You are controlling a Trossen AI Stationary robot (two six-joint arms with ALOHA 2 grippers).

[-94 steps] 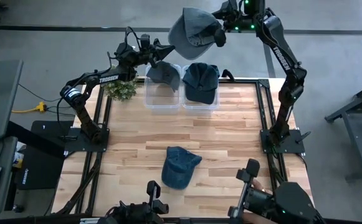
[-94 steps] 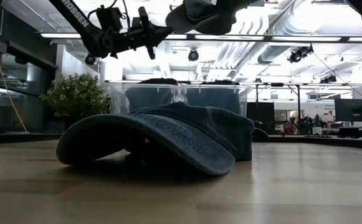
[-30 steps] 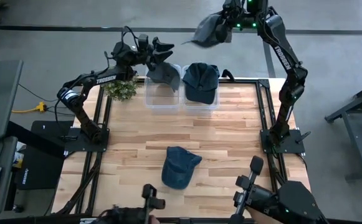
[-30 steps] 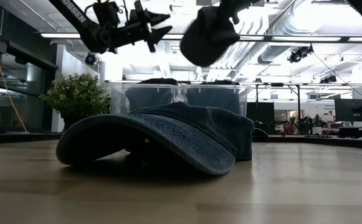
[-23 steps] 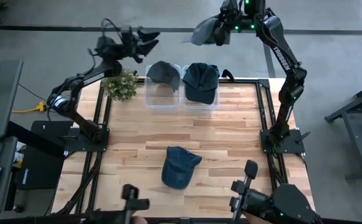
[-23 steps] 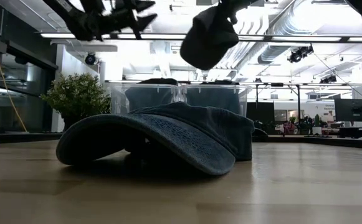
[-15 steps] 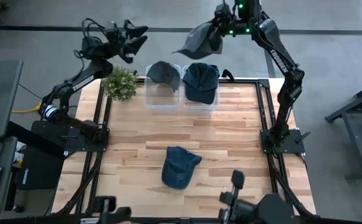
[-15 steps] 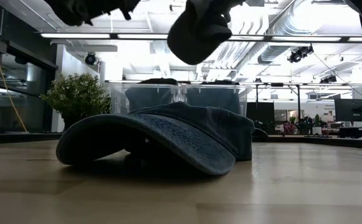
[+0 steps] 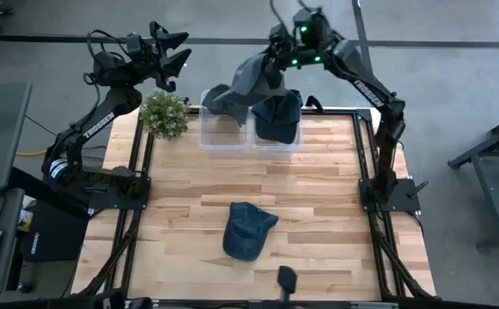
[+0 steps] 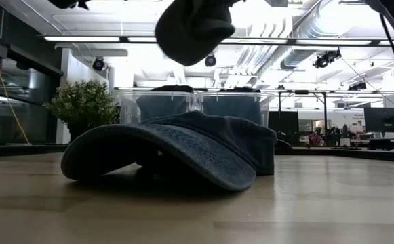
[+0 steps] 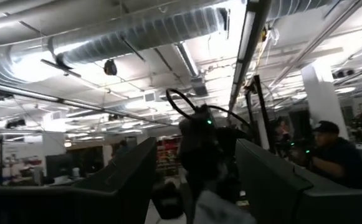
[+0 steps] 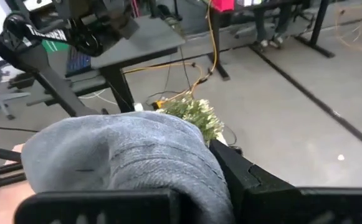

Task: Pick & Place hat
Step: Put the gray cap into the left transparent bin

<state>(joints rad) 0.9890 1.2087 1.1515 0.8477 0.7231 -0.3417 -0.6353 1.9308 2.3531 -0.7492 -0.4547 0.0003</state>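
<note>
A grey hat (image 9: 247, 79) hangs high above the two clear bins (image 9: 249, 137), mostly over the left one, with my right gripper (image 9: 276, 62) shut on it. In the low view this hat (image 10: 193, 27) shows at the top. A dark blue hat (image 9: 277, 113) lies in the right bin. The edge of a further grey hat (image 9: 213, 101) shows in the left bin under the held one. A blue hat (image 9: 247, 230) rests brim down on the table's near middle. My left gripper (image 9: 179, 50) is open, raised beyond the table's far left corner, holding nothing. My right gripper pinches the grey hat's cloth (image 12: 168, 168) between its two fingers (image 12: 268, 186); the cloth bulges out ahead of them. The fingers come from the table's far right side, slanting down. The hat hangs below and to the left of them, lifted clear of the bins.
A small potted plant (image 9: 165, 112) stands at the table's far left corner beside the left bin. Bare wooden table top (image 9: 318, 189) lies between the bins and the blue hat. A person (image 11: 333, 155) shows in the room behind.
My right gripper has carried the grey hat toward the table's left edge and down, from beyond the right bin to over the left bin; the hat has swung and spread out. My left gripper has drawn back up and toward the left, away from the left bin.
</note>
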